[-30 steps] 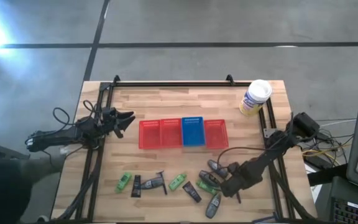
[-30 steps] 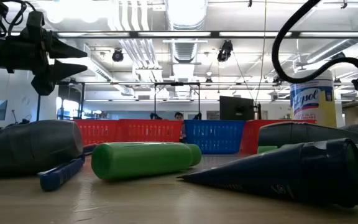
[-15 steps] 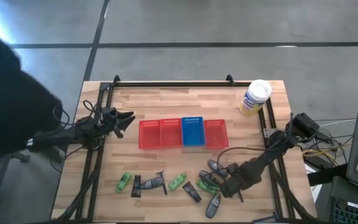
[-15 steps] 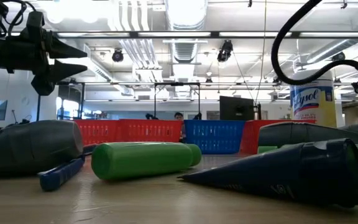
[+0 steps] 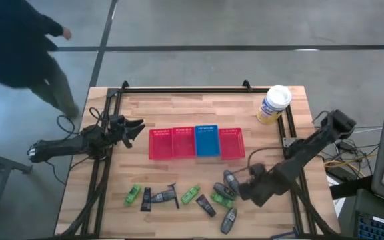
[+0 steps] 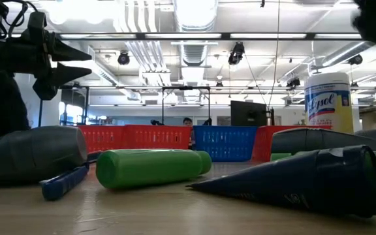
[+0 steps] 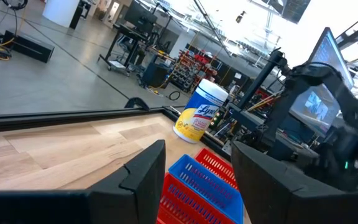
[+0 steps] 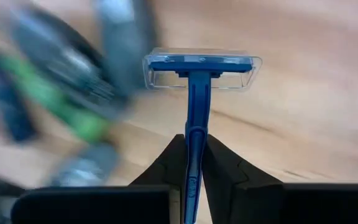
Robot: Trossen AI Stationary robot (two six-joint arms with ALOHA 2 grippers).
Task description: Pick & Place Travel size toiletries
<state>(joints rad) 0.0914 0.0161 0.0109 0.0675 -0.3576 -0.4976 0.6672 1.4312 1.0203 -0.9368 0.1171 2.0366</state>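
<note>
Several travel size toiletries lie on the wood near the front edge: green tubes (image 5: 133,195), black tubes (image 5: 205,205), grey bottles (image 5: 229,220) and a dark razor (image 5: 174,193). The low view shows a green tube (image 6: 152,168) and a black tube (image 6: 305,179) close up. My right gripper (image 5: 244,192) hangs over the right end of this group, shut on a blue razor (image 8: 194,93). My left gripper (image 5: 139,127) waits open above the table's left side, left of the baskets, holding nothing. My right gripper pinches the blue razor's handle (image 8: 191,158) between its two fingers, which lie along the handle. The head under its clear cap (image 8: 201,68) sticks out past the fingertips. The razor looks lifted off the wood, which passes blurred behind it.
Three red mesh baskets (image 5: 162,143) and a blue one (image 5: 207,141) stand in a row at mid-table. A white canister with a blue label (image 5: 273,105) stands at the far right corner. A person (image 5: 25,47) walks on the floor beyond the table's far left.
My right gripper has shut on the blue razor among the toiletries and risen with it; the right arm has swung upward. A person has walked past the table's left side.
</note>
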